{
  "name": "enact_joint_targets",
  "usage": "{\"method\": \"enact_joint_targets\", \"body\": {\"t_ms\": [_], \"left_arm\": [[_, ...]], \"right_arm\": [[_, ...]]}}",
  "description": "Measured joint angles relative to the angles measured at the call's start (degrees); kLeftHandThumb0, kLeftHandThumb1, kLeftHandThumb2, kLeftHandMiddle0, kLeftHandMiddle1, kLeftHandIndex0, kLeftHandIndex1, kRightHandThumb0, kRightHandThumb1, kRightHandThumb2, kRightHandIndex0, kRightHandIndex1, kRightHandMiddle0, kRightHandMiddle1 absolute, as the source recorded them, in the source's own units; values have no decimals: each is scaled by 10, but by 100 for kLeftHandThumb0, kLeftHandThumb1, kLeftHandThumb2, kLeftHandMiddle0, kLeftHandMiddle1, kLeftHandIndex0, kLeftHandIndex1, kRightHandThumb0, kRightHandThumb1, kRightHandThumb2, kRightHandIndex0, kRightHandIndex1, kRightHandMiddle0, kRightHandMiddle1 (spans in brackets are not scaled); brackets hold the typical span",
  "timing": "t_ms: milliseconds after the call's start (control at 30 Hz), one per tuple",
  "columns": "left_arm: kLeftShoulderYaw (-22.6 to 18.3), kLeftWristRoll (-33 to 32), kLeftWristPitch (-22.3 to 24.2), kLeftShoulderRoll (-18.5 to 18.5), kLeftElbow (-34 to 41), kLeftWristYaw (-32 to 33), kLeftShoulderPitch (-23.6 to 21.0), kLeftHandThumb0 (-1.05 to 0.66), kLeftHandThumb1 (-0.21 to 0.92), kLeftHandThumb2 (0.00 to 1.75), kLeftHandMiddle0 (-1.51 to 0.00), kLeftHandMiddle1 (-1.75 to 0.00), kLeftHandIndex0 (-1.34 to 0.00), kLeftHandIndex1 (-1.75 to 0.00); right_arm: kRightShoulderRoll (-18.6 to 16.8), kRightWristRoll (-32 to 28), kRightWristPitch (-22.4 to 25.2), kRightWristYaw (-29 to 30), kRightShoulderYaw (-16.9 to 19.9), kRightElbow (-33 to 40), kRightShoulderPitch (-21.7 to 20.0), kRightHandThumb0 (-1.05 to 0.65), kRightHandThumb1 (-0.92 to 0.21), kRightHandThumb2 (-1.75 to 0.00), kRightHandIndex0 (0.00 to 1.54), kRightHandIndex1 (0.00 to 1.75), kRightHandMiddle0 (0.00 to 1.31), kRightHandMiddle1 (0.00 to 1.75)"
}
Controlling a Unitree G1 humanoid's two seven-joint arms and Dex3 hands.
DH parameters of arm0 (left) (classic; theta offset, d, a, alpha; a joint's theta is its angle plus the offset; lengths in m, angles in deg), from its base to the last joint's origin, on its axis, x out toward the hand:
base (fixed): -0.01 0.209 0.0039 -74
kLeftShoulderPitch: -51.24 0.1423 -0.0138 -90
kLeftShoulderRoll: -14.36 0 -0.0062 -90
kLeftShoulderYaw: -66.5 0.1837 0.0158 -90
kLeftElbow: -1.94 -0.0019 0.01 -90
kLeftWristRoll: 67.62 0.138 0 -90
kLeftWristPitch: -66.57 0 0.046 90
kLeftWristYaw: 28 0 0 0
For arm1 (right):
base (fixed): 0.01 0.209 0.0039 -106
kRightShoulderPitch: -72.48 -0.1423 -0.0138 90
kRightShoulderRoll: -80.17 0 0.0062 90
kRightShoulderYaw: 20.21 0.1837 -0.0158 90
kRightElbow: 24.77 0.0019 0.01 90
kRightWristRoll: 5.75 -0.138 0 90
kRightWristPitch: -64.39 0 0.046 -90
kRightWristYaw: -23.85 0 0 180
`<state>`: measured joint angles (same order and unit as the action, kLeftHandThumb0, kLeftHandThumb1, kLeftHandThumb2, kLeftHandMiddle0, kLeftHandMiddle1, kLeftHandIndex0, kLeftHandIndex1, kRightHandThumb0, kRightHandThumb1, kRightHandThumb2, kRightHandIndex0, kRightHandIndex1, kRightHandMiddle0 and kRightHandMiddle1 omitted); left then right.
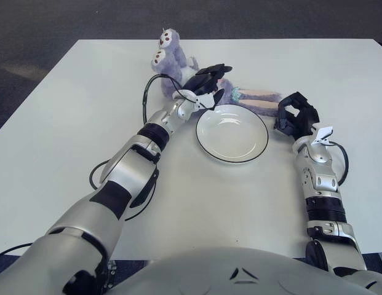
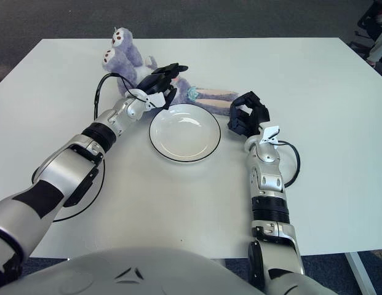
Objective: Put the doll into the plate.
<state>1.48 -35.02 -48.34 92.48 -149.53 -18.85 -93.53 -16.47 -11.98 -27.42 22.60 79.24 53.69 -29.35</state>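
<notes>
Left robot hand [image 1: 206,83] open on purple plush doll with long pink-lined ears [image 1: 178,64], just behind far-left rim of round white plate with dark edge [image 1: 232,133]; I see doll lying on white tabletop [image 1: 67,123], ears stretched behind plate. Right robot hand [image 1: 296,115] just right of plate, fingers curled, holding nothing
</notes>
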Motion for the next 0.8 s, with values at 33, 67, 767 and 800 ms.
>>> {"method": "enact_joint_targets", "body": {"t_ms": [33, 67, 767, 800], "left_arm": [[0, 1, -1, 0, 0, 2, 0, -92, 92, 130, -27, -12, 0, -69], [1, 1, -2, 0, 1, 6, 0, -92, 92, 130, -27, -13, 0, -70], [-3, 44, -123, 6, 162, 172, 50, -91, 92, 116, -23, -10, 0, -68], [-2, 51, -123, 8, 169, 180, 51, -91, 92, 117, -23, -11, 0, -67]], "right_arm": [[0, 0, 1, 0, 0, 0, 0, -41, -57, -99, 90, 175, 42, 175], [0, 0, 1, 0, 0, 0, 0, -41, -57, -99, 90, 175, 42, 175], [5, 0, -3, -19, 2, -19, -10, -41, -58, -98, 91, 175, 41, 175], [5, 0, -4, -21, 2, -21, -10, -41, -58, -98, 91, 175, 41, 175]]}}
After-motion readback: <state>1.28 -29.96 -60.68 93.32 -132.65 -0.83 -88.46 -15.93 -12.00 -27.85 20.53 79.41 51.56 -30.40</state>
